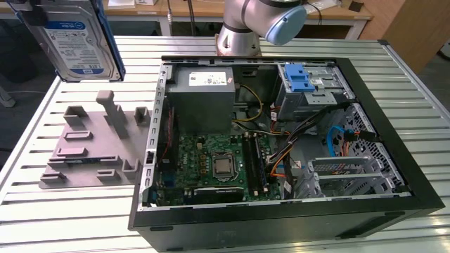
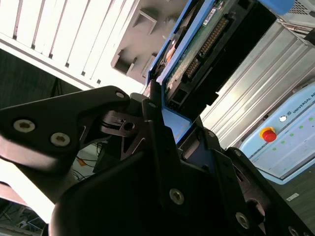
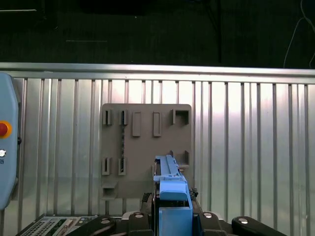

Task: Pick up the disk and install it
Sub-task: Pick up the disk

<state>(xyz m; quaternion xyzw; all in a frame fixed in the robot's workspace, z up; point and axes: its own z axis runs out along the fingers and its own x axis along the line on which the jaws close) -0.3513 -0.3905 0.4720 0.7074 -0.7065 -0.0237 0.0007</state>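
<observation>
The black two-finger gripper (image 2: 172, 125) is clamping the flat, rectangular silver-metal disk (image 1: 76, 37) by its blue plastic side rails; in the second wrist view the jaws are pressing on the rail from either side, and the green circuit board on the disk's underside is showing. The disk is hanging on edge in the air, its white-and-blue label facing the exterior view; it is hovering above the grey plastic slotted tray (image 1: 84, 142) and well clear of it. The tray is lying flat on the ribbed silver-metal table (image 1: 84, 221), near the table's edge on the exterior view's left. Just beside the tray, the open black computer case (image 1: 281, 232) is taking up the middle of the table and reaching toward the edge on the exterior view's right; its green motherboard (image 1: 211, 163) and a blue-fronted drive bay (image 1: 302, 79) are lying exposed. The silver arm (image 1: 243, 26) is rising from the table's far edge behind the case; a pale-blue control pendant (image 2: 290, 140) with a red button is showing at the table's edge in both wrist views; wooden desks (image 1: 211, 9) are standing beyond the table over a dark floor.
</observation>
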